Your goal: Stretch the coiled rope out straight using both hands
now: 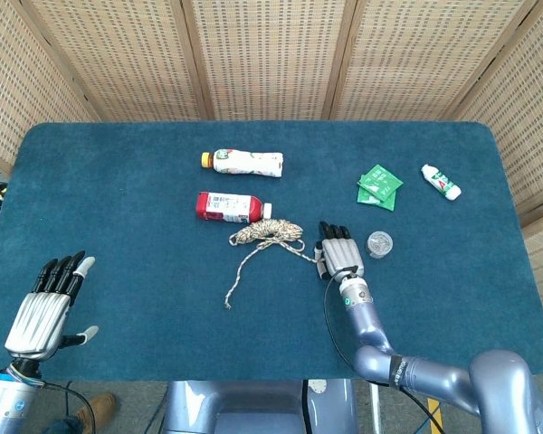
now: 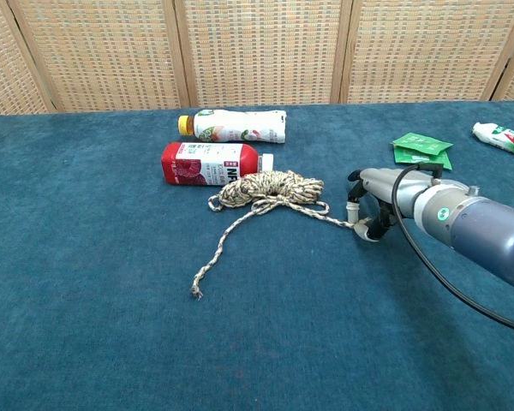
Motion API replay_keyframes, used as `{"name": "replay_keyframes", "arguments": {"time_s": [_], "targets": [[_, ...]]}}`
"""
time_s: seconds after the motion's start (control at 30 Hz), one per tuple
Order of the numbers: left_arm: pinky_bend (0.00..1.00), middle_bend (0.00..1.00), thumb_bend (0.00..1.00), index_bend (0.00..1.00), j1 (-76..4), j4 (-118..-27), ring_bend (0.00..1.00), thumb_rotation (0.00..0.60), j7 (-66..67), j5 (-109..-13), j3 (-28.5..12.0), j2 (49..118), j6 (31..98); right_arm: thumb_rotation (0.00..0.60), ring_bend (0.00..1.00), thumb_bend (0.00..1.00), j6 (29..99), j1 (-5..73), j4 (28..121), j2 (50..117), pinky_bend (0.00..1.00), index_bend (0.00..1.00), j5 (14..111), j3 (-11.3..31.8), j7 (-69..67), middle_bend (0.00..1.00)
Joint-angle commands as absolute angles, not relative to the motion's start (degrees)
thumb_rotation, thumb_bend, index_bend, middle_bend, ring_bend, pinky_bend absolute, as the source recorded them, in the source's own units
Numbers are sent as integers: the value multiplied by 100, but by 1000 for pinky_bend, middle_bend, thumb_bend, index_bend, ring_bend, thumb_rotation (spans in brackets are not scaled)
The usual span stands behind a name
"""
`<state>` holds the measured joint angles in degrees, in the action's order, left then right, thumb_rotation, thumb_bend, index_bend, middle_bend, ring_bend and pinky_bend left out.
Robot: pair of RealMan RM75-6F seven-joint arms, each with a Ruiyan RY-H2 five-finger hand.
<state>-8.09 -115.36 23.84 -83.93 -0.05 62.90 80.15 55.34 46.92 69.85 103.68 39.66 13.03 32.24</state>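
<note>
The coiled rope (image 1: 268,231) (image 2: 271,187) lies mid-table, just in front of a red bottle. One loose tail (image 1: 239,278) trails toward the front left. A second strand runs right to my right hand (image 1: 338,252) (image 2: 370,208). That hand rests on the cloth with its fingers curled down, and its thumb and a finger pinch the strand's end (image 2: 350,223). My left hand (image 1: 47,304) hovers at the table's front-left corner, far from the rope, with its fingers spread and nothing in it. It is outside the chest view.
A red bottle (image 1: 229,207) and a white bottle with a yellow cap (image 1: 243,162) lie behind the coil. Right of my right hand are a small clear cap (image 1: 378,242), green packets (image 1: 379,186) and a small white bottle (image 1: 441,181).
</note>
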Motion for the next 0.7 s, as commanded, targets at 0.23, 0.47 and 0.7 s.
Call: {"name": "replay_keyframes", "arguments": {"time_s": [0.23,0.47,0.7], "targets": [[0,0,0,0,-888,-11520,0,600,2489,-8378,-19,6347,7920,600,0,495,5539,4656,6976,10355,0,648,4172,1286,3173,0],[0,0,0,54,-1848,-10523,0,600,2286,-9129,-454,6841,7214,600,0,493,5523,4667,6998,10319,0,649,4304,1255,3258,0],[0,0,0,335,-3080,-9280,0,600,1588,-10279,-624,7312,6479,600,0,494,5493,4714,6993,10334,0,653,4269,1304,3377,0]]}}
